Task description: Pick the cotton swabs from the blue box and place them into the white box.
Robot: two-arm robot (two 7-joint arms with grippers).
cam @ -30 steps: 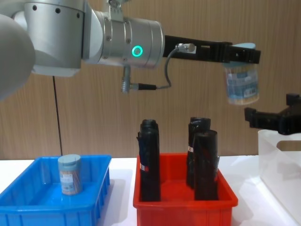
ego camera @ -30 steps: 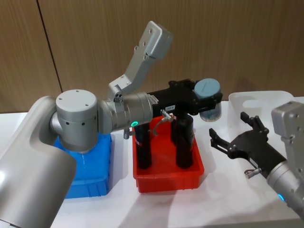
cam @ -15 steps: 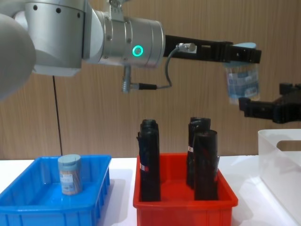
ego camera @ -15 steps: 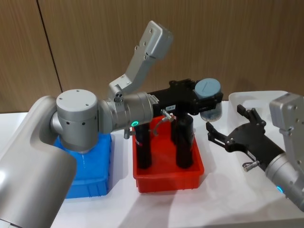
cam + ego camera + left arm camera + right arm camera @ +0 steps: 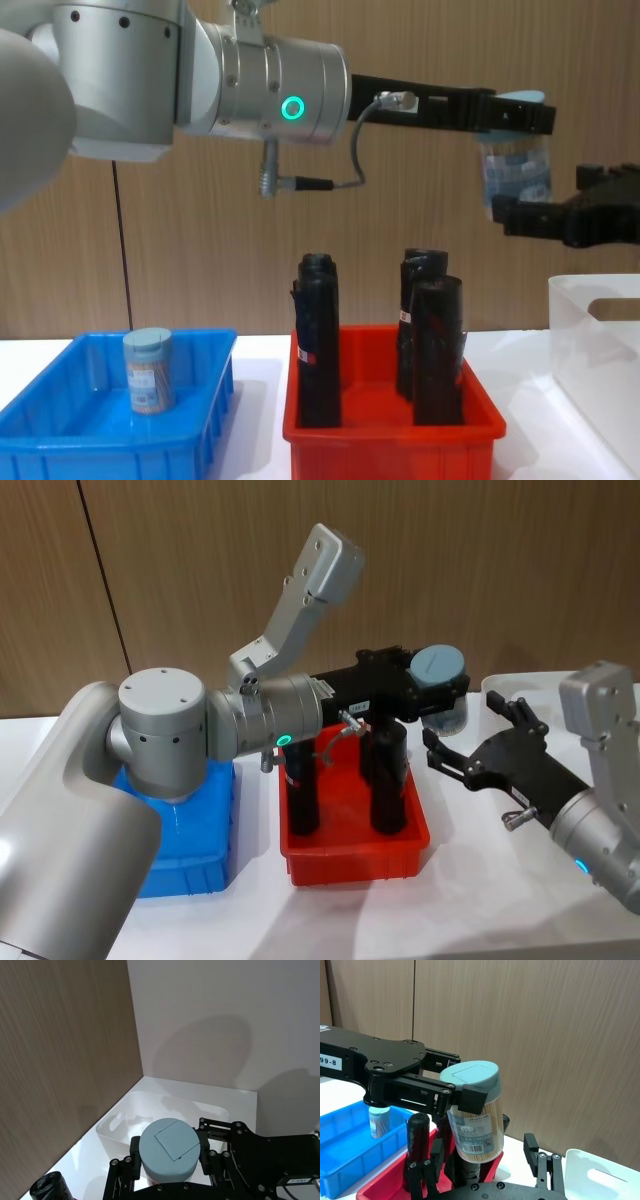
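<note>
Cotton swabs in a small clear plastic jar with a pale blue round lid hang in mid-air, pinched just under the lid by the black fingers of the left gripper, whose silver arm reaches across from the robot's left side. The jar is held upright past the far right corner of a shallow red plastic bin holding three tall black rolls, and short of the translucent white plastic box with an oval handle cutout at the table's right end. The right gripper, its black fingers spread wide and holding nothing, hovers close beside the jar between the red bin and the white box; in the chest view its fingertips are level with the jar's lower half, though whether they touch it cannot be told. A second lidded jar of swabs stands upright in the shallow bright blue plastic box at the left end. All three containers sit in a row on a plain white tabletop set against a brown wood-panelled wall, which meets a white wall at a corner behind the white box.
</note>
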